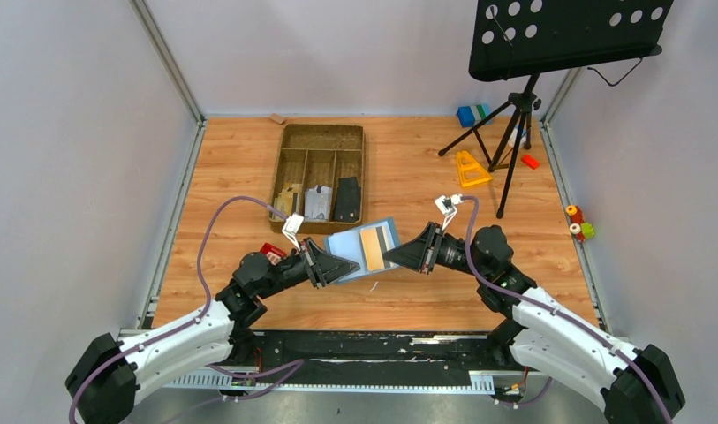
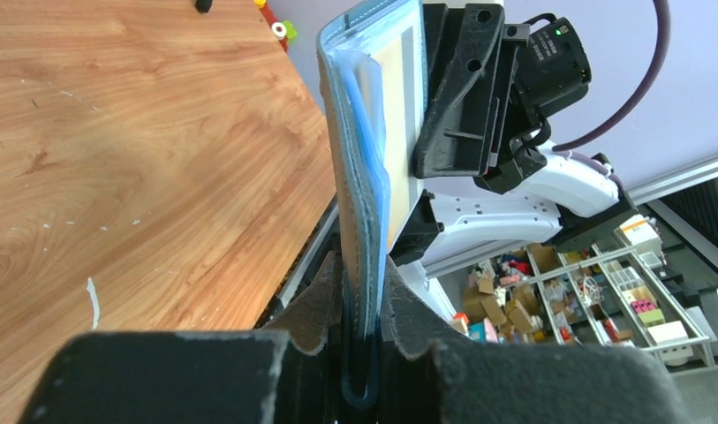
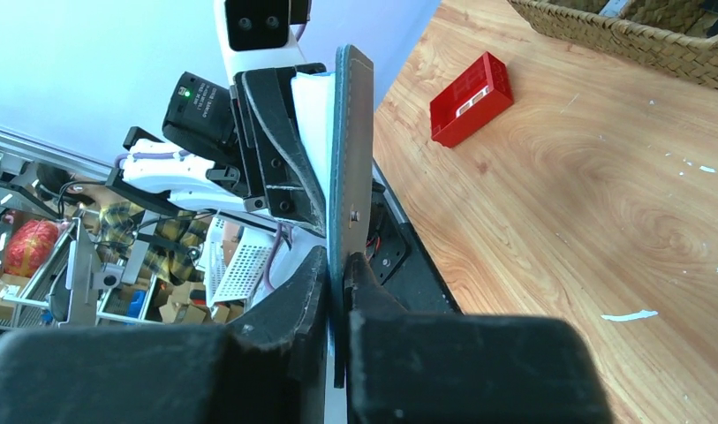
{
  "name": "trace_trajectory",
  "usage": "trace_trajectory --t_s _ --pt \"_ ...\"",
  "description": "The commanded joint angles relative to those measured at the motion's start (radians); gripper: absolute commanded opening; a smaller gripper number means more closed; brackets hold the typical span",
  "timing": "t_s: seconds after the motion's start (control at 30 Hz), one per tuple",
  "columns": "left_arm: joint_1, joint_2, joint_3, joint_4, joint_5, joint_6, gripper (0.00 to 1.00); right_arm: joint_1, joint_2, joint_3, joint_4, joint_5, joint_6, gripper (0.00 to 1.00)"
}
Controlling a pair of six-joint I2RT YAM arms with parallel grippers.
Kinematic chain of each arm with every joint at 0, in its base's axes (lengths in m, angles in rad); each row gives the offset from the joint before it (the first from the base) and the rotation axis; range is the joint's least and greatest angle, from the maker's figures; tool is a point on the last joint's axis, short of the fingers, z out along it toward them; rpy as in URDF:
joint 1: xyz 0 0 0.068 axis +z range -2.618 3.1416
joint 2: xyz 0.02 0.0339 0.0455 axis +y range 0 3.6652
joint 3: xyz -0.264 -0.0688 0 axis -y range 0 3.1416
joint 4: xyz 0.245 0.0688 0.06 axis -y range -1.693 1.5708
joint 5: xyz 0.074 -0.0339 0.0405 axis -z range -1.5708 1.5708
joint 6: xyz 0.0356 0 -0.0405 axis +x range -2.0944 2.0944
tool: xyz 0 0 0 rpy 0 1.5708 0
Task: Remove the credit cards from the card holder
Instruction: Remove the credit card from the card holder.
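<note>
There, the left gripper (image 1: 348,268) clamped the card holder (image 1: 344,245) at its left edge, the right gripper (image 1: 392,257) at its right, tan credit card (image 1: 377,245) showing.

The slate-blue card holder (image 1: 344,250) is held spread open and raised off the counter (image 1: 408,168), with its paler inside turned upward. A tan credit card (image 1: 373,247) (dark stripe along one edge) is seen tucked in a pocket.
</note>
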State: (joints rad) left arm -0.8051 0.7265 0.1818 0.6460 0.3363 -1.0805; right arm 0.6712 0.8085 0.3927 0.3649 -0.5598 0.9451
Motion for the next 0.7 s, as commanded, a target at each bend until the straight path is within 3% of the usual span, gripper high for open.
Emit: trace_trajectory --t_s 0.0,0.1,0.17,0.2,0.33,0.4,0.57,0.67 --pt "-0.004 -0.032 0.003 -0.047 -0.042 0.004 0.04 0.009 -0.046 -0.013 0.048 0.011 0.012 0.00" --pt "-0.003 -0.081 0.029 -0.233 -0.115 0.035 0.29 0.008 -0.071 -0.027 0.045 0.032 0.008 0.00" --pt "-0.003 -0.099 0.040 -0.307 -0.142 0.048 0.65 0.008 -0.073 -0.019 0.019 0.037 -0.008 0.00" --pt "-0.003 -0.108 0.053 -0.357 -0.160 0.056 0.72 0.008 -0.069 -0.011 -0.003 0.037 -0.019 0.00" --pt "-0.003 -0.149 0.170 -0.702 -0.307 0.161 0.79 0.008 -0.067 0.024 -0.129 0.069 -0.090 0.00" --pt "-0.003 -0.177 0.207 -0.784 -0.333 0.204 0.79 0.009 -0.074 0.029 -0.165 0.098 -0.111 0.00" --pt "-0.003 -0.239 0.253 -0.848 -0.369 0.237 0.76 0.009 -0.079 0.044 -0.228 0.144 -0.152 0.00" --pt "-0.003 -0.209 0.243 -0.726 -0.243 0.221 0.68 0.009 -0.073 0.044 -0.227 0.138 -0.155 0.00"
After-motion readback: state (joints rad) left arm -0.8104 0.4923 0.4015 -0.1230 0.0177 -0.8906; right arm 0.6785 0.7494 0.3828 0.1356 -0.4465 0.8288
